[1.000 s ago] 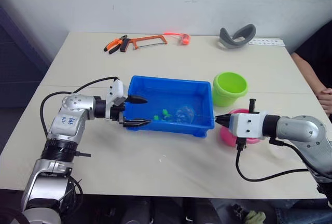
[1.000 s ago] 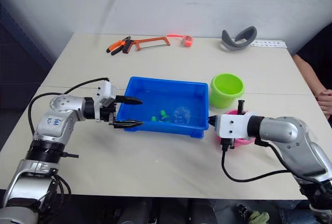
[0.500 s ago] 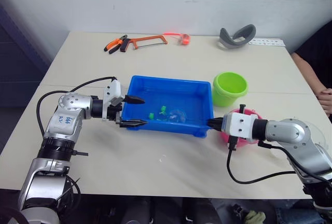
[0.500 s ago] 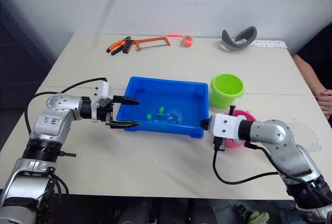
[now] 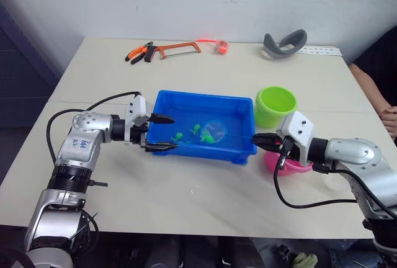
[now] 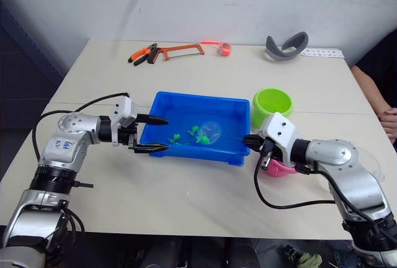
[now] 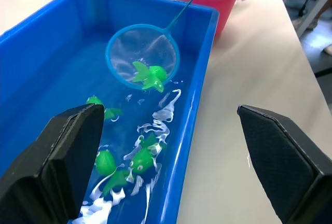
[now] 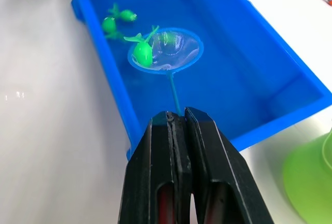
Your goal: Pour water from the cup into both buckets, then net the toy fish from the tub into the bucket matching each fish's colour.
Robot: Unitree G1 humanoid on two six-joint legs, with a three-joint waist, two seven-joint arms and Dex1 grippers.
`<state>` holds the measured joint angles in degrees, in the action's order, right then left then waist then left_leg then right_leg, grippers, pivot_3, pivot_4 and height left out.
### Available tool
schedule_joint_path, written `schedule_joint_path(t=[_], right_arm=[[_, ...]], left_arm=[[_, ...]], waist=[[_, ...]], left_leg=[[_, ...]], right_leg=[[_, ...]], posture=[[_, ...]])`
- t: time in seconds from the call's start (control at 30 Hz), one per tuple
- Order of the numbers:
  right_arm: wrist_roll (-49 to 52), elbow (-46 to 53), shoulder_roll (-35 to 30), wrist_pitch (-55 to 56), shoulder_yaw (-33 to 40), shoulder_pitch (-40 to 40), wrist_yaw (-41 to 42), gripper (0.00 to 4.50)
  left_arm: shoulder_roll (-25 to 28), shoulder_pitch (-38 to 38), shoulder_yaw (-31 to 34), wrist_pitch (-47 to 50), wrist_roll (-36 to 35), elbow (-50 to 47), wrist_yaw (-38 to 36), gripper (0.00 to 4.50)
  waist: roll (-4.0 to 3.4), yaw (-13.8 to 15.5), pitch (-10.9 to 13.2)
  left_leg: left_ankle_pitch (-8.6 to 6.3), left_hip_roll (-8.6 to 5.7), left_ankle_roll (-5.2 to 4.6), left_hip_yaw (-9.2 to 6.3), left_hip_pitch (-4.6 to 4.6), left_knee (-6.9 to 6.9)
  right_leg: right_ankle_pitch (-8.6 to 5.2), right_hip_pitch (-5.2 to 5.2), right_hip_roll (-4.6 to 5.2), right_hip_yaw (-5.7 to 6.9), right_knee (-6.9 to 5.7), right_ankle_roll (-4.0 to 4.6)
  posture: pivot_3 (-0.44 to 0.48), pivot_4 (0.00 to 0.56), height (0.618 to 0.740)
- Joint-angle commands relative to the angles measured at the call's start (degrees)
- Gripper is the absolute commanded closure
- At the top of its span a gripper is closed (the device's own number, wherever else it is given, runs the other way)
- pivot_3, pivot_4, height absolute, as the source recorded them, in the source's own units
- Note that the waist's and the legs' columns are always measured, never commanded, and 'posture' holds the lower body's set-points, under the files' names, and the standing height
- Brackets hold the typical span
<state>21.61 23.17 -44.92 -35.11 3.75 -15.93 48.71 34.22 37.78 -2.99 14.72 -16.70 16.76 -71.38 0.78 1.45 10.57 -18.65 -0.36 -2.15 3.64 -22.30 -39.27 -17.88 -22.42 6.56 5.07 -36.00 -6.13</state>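
Note:
The blue tub (image 5: 205, 97) sits mid-table and holds water and several green toy fish (image 7: 137, 159). My right gripper (image 5: 257, 139) is at the tub's right end, shut on the net's thin handle. The net's light-blue hoop (image 5: 215, 130) is over the water with one green fish (image 7: 150, 74) lying in its mesh. My left gripper (image 5: 167, 133) is open at the tub's near-left corner, one finger inside the wall and one outside. The lime green bucket (image 5: 275, 105) stands behind the right gripper, and the pink bucket (image 5: 291, 165) is just under its wrist. The cup shows faintly behind my right forearm (image 6: 371, 164).
At the table's far side lie a hacksaw (image 5: 177, 48), orange-handled pliers (image 5: 138, 53), an orange roll (image 5: 219, 46) and a grey curved band (image 5: 283, 43). A person's hand (image 5: 389, 116) rests at the right edge.
My right wrist has turned, and the net hoop has come up out of the water with a green fish in it. The left arm has stayed put.

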Motion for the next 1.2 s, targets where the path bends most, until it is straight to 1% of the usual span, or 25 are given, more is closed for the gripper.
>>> schedule_joint_path(t=[0.03,0.13,0.3,0.43,0.53,0.63,0.77,0.9,0.97,1.03,1.1,1.2], right_arm=[[4.3,4.1,-0.2,-4.2,6.2,-0.3,-2.4,4.5],[8.6,6.3,0.0,-9.5,12.6,-0.1,-5.7,4.5],[11.4,7.2,-1.3,-13.7,21.0,0.5,-9.7,4.5],[10.5,5.8,-3.3,-13.6,25.0,1.1,-11.5,4.5],[7.6,3.6,-5.6,-10.8,26.1,2.1,-12.1,4.5],[2.9,1.2,-8.2,-5.7,24.8,3.6,-12.2,4.5],[-2.0,-2.1,-8.9,-1.0,22.4,3.3,-13.8,4.5],[-9.9,-5.6,-10.8,7.6,17.0,3.1,-14.4,4.5],[-13.9,-7.5,-11.9,12.6,14.4,3.1,-14.5,4.5],[-20.1,-10.0,-14.4,20.2,11.3,3.8,-14.9,4.5],[-27.2,-12.5,-17.7,29.5,8.2,4.5,-16.2,4.5],[-36.0,-14.8,-22.6,39.7,5.1,5.4,-18.8,4.5]], left_arm=[[-1.5,2.1,2.0,2.2,-3.0,-1.3,1.2,0.02],[-4.1,3.8,2.3,4.2,-4.4,-1.5,3.0,0.02],[-7.6,6.2,2.0,5.0,-5.1,-0.8,4.9,0.02],[-9.3,7.7,2.0,5.1,-5.1,0.1,5.8,0.02],[-9.9,8.4,2.0,4.7,-5.0,0.7,5.9,0.02],[-10.0,8.8,1.8,4.0,-4.7,1.4,5.7,0.02],[-10.1,9.3,1.8,3.4,-4.5,1.9,5.6,0.02],[-9.9,9.3,1.7,2.9,-4.2,1.8,5.7,0.02],[-9.8,9.1,1.7,2.7,-4.1,1.6,5.7,0.02],[-9.5,9.0,1.8,2.8,-4.2,1.4,5.7,0.02],[-9.1,9.0,2.0,2.9,-4.2,1.1,5.8,0.02],[-8.9,8.8,2.2,3.0,-4.2,0.9,5.9,0.02]], waist=[[0.0,0.0,0.0],[0.0,0.1,0.0],[0.0,0.0,0.0],[0.0,0.0,0.0],[0.0,0.0,0.0],[0.0,0.0,0.0],[0.0,-0.1,0.0],[0.0,-0.1,0.0],[0.0,-0.1,0.0],[0.0,-0.1,0.0],[0.0,-0.1,0.0],[0.0,-0.1,0.0]], left_leg=[[0.0,0.0,0.0,0.0,0.0,0.0],[0.0,0.0,0.0,-0.08,-0.05,0.0],[0.0,-0.01,0.0,-0.06,-0.04,0.0],[0.0,-0.01,0.0,-0.03,-0.04,0.01],[0.0,-0.01,0.0,-0.01,-0.03,0.02],[0.0,-0.02,0.0,0.03,-0.02,0.03],[0.0,-0.02,0.0,0.06,-0.02,0.03],[0.0,-0.02,0.0,0.07,-0.01,0.03],[0.0,-0.02,0.0,0.07,-0.02,0.03],[0.0,-0.02,0.0,0.07,-0.02,0.03],[0.0,-0.02,0.0,0.06,-0.03,0.03],[0.0,-0.03,0.0,0.08,-0.02,0.03]], right_leg=[[0.0,0.0,0.0,0.0,0.0,0.0],[0.0,-0.01,0.0,0.04,0.0,0.0],[0.0,0.0,-0.01,0.05,0.0,0.0],[0.0,-0.01,-0.03,0.03,0.0,0.0],[0.0,-0.01,-0.05,0.02,0.01,0.0],[0.0,-0.02,-0.08,0.0,0.0,0.0],[0.0,-0.03,-0.09,-0.03,0.0,0.0],[0.0,-0.04,-0.09,-0.03,0.0,0.0],[0.0,-0.04,-0.1,-0.02,0.01,0.0],[0.0,-0.04,-0.1,-0.02,0.01,0.0],[0.0,-0.04,-0.1,-0.01,0.02,0.0],[0.0,-0.04,-0.09,-0.03,0.02,0.0]], posture=[[0.0,0.15,0.74],[0.0,0.15,0.74],[0.0,0.15,0.74],[0.0,0.15,0.74],[0.0,0.15,0.74],[0.0,0.15,0.74],[0.0,0.15,0.74],[0.0,0.15,0.74],[0.0,0.15,0.74],[0.0,0.15,0.74],[0.0,0.15,0.74],[0.0,0.15,0.74]])
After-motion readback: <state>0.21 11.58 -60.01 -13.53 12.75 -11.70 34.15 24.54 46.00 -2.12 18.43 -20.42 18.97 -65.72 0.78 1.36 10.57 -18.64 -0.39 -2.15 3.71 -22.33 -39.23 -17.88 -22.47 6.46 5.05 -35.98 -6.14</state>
